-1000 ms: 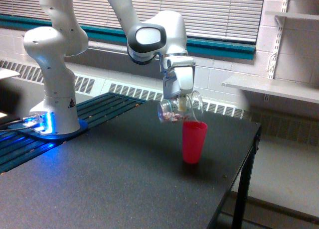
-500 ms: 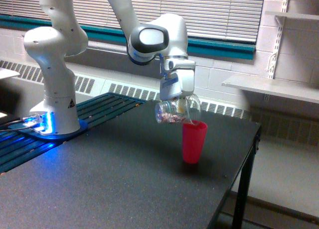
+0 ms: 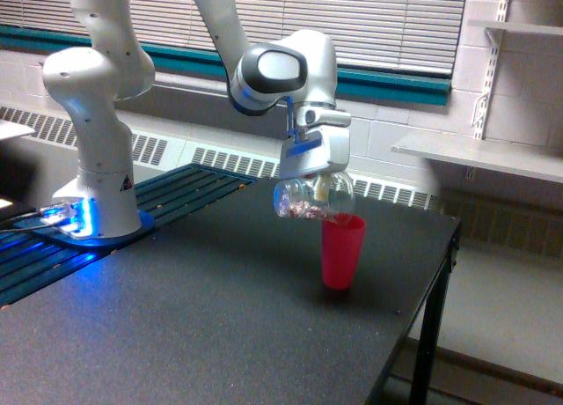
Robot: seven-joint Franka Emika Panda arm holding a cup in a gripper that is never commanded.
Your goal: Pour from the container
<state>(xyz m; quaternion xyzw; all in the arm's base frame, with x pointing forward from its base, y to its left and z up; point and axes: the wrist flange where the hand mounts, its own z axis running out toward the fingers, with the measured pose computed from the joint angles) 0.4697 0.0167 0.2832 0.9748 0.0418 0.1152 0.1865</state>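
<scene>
The container (image 3: pixel 310 197), a clear plastic cup with small reddish-white bits lying along its lower side, hangs tipped nearly on its side, mouth toward the exterior view's right. My gripper (image 3: pixel 320 187) is shut on it from the side. Its mouth sits just over the rim of the red cup (image 3: pixel 341 251), which stands upright on the black table (image 3: pixel 202 326). The fingertips are mostly hidden behind the clear wall.
The arm's white base (image 3: pixel 95 158) stands at the exterior view's left on a blue-lit mount. The table's edge (image 3: pixel 413 326) drops off close to the right of the red cup. A wall shelf (image 3: pixel 479 154) sits beyond it at the right.
The wrist has turned further, tipping the container closer to level, and shifted slightly toward the exterior view's right. The red cup has not moved.
</scene>
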